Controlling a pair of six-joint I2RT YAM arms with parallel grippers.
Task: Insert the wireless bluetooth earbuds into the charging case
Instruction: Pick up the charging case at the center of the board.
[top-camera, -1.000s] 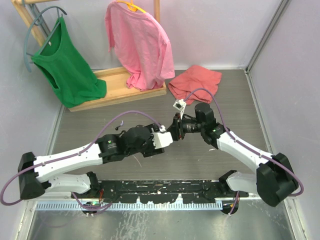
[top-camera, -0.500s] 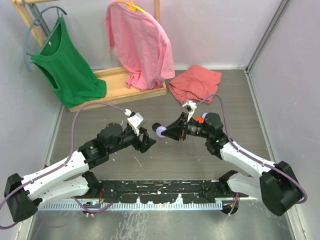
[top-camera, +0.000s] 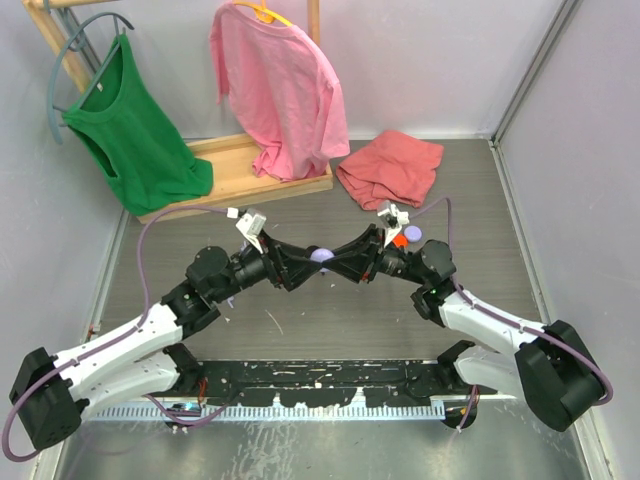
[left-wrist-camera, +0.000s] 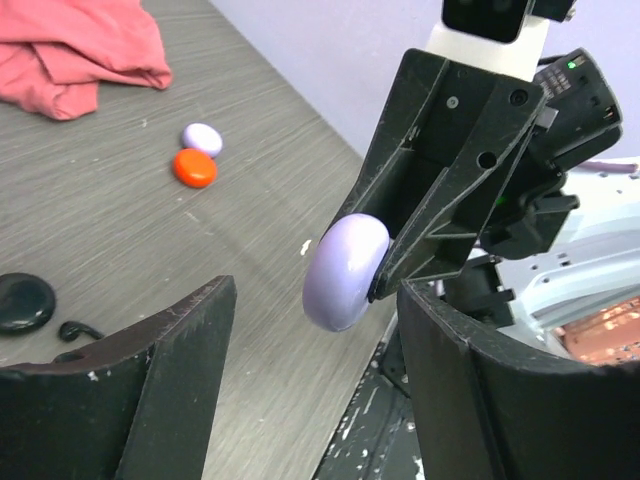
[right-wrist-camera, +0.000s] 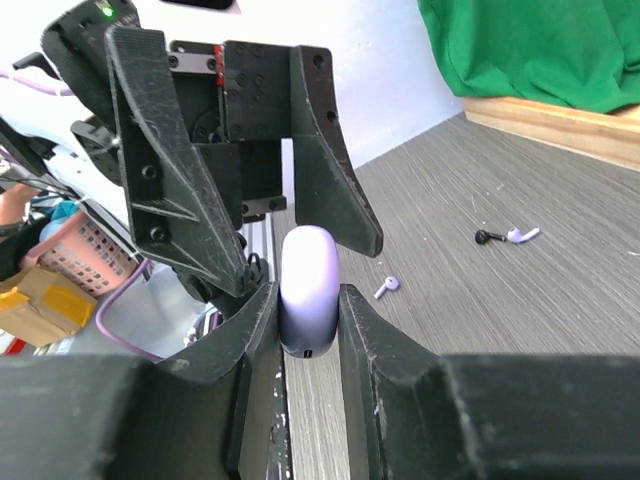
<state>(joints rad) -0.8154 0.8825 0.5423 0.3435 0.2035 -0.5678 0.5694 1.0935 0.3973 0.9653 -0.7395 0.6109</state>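
From the top camera I see both arms meeting nose to nose above the middle of the table (top-camera: 480, 200). My right gripper (right-wrist-camera: 308, 300) has its fingers clamped on a lavender charging case (right-wrist-camera: 308, 275), which is closed, turned on edge and held clear of the tabletop. My left gripper (left-wrist-camera: 318, 295) has its fingers well apart, one on each side of that case, and is not gripping it. The earbuds are all down on the table. In the right wrist view a lone lavender earbud (right-wrist-camera: 386, 286) lies past the fingers. Farther off, a black earbud (right-wrist-camera: 482, 237) and a second lavender earbud (right-wrist-camera: 522, 234) lie end to end. The left wrist view shows another black bud (left-wrist-camera: 78, 328) just beside a black round case (left-wrist-camera: 22, 300). An orange round case (left-wrist-camera: 194, 167) and a small lavender round case (left-wrist-camera: 202, 138) touch each other, near a crumpled salmon cloth (left-wrist-camera: 70, 50).
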